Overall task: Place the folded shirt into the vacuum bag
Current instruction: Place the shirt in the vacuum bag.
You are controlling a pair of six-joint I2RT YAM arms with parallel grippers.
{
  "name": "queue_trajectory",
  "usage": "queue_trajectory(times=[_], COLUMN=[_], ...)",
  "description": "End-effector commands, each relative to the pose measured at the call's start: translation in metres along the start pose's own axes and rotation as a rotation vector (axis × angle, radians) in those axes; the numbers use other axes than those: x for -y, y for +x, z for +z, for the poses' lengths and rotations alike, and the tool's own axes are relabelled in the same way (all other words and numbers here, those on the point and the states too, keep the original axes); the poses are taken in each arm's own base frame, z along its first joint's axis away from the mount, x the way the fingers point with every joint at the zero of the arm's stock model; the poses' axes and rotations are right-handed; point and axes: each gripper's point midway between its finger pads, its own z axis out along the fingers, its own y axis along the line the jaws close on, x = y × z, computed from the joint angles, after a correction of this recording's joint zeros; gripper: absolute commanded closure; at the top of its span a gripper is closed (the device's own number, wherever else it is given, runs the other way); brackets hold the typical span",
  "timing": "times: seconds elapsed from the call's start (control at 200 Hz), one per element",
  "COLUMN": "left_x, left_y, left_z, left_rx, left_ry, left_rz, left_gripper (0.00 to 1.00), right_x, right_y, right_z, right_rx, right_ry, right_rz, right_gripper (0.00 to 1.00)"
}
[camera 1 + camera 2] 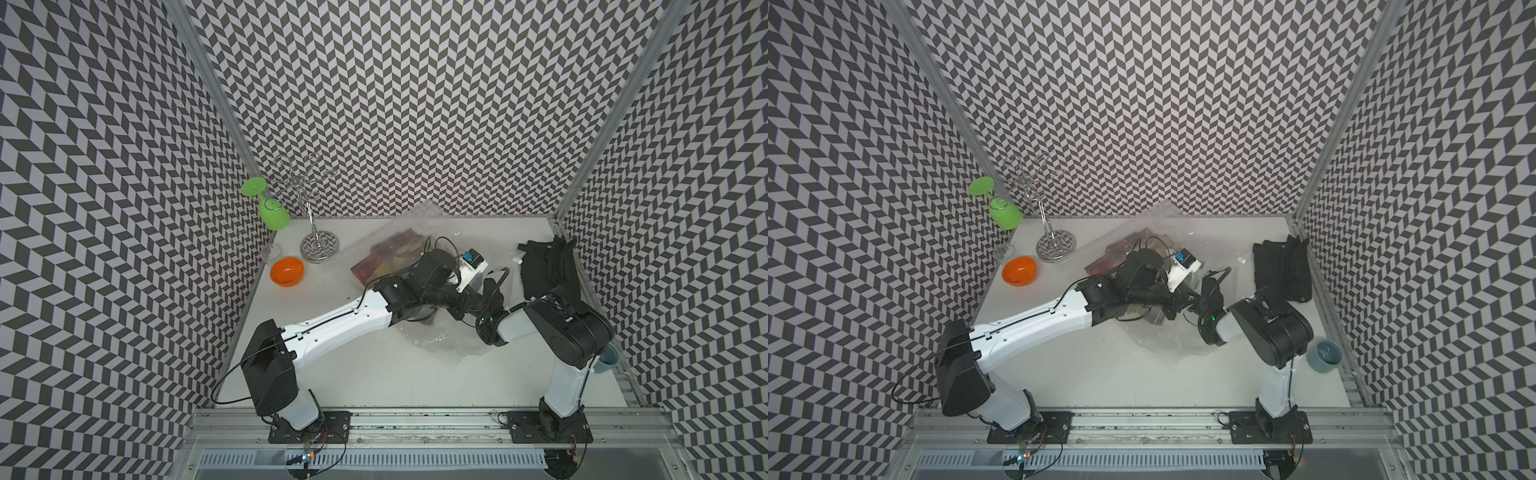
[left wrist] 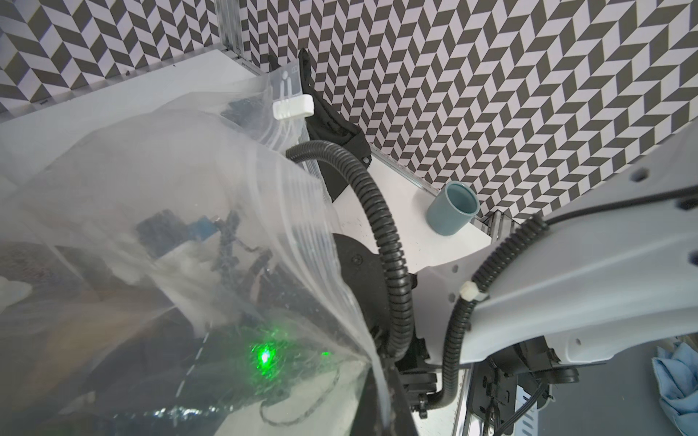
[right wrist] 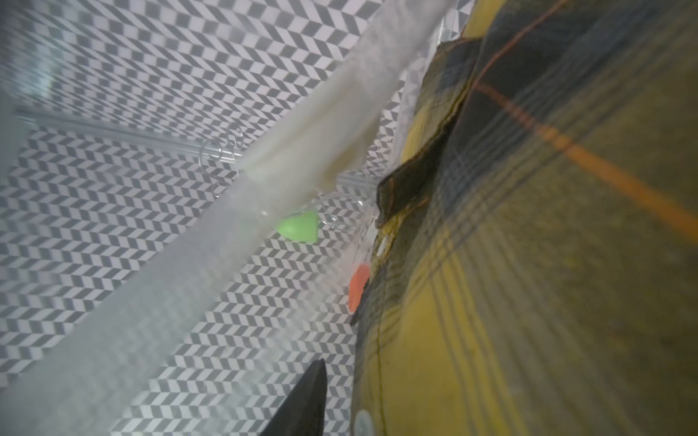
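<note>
The vacuum bag (image 1: 432, 340) lies crumpled on the table (image 1: 353, 374). In both top views it reaches from ctr up to 12 o'clock at the back wall. The folded shirt (image 1: 384, 259), plaid in red, yellow & dark, is inside the bag at approx. 11 o'clock from ctr, seen through the plastic. Both arms meet over the bag, just on the 3 o'clock side of ctr.

The left gripper (image 2: 391, 400) is clenched on the bag's zip edge: in the left wrist view the ribbed plastic strip runs down into its dark tip. A white slider clip (image 2: 292, 106) sits at the far end of that edge.

The right gripper (image 3: 302, 396) reaches into the bag's mouth, w/ the shirt just beside it. The right wrist view shows only one dark finger, and in the top views the left arm hides it, so I cannot tell if it is released or grasping.

Other things:
- Wire rack (image 1: 309, 208) at 10 o'clock, w/ a green glass (image 1: 274, 214) hanging upside down on it.
- Orange bowl (image 1: 286, 271) near the rack, at 9–10 o'clock.
- Black cloth (image 1: 544, 266) at 2 o'clock, by the right wall.
- Grey-blue cup (image 1: 1325, 356) at 4 o'clock, upright.
</note>
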Motion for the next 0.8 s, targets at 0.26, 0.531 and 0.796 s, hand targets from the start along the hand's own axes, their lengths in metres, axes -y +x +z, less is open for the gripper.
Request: queue_trajectory(times=[0.26,0.531,0.796], left_x=[0.014,0.019,0.010], left_y=[-0.009,-0.002,0.000], left_z=[-0.004,-0.001,-0.007], left_rx=[0.042,0.027,0.035], left_ry=[0.079,0.097,0.074], left_rz=[0.003,0.003,-0.004], left_gripper=[1.00,1.00,1.00], right_x=[-0.019,-0.097,-0.006], right_y=[0.008,-0.009,0.004], right_z=[0.026,0.046,0.088], right_rx=[0.004,0.035,-0.024], right_ry=[-0.110,-0.326,-0.080], right_rz=[0.055,-0.032,0.097], right_gripper=[0.84,0.90,0.78])
